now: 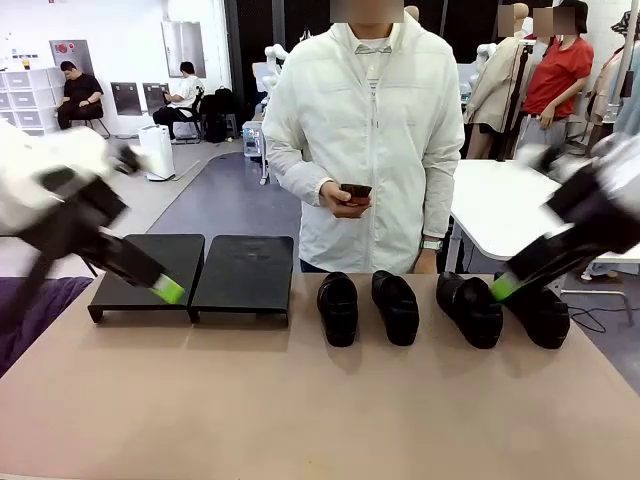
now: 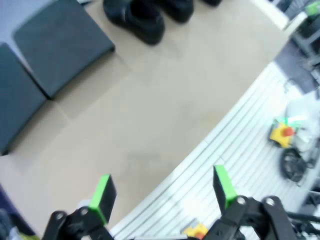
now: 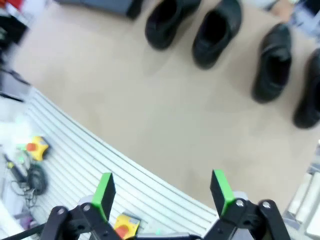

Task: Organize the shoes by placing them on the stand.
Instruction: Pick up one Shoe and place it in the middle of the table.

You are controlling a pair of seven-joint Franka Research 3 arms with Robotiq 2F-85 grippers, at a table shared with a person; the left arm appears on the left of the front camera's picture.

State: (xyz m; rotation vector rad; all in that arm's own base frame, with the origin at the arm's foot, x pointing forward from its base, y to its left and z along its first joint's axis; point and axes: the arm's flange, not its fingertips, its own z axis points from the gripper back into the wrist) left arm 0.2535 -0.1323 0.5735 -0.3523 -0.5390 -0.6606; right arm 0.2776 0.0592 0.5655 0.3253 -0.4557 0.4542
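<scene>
Shoes (image 1: 396, 306), four in a row on tabletop (image 1: 300, 400), lie ahead of right fingers (image 3: 220, 190), which are spread wide and hold nothing; black stand (image 1: 243, 270) sits beside that row, ahead of left fingers (image 2: 102, 196), likewise spread wide and empty.

Your black right gripper (image 3: 161, 184), jaws spread, hangs at bottom centre; four glossy black leather loafers (image 3: 216, 32) line the top edge.
</scene>
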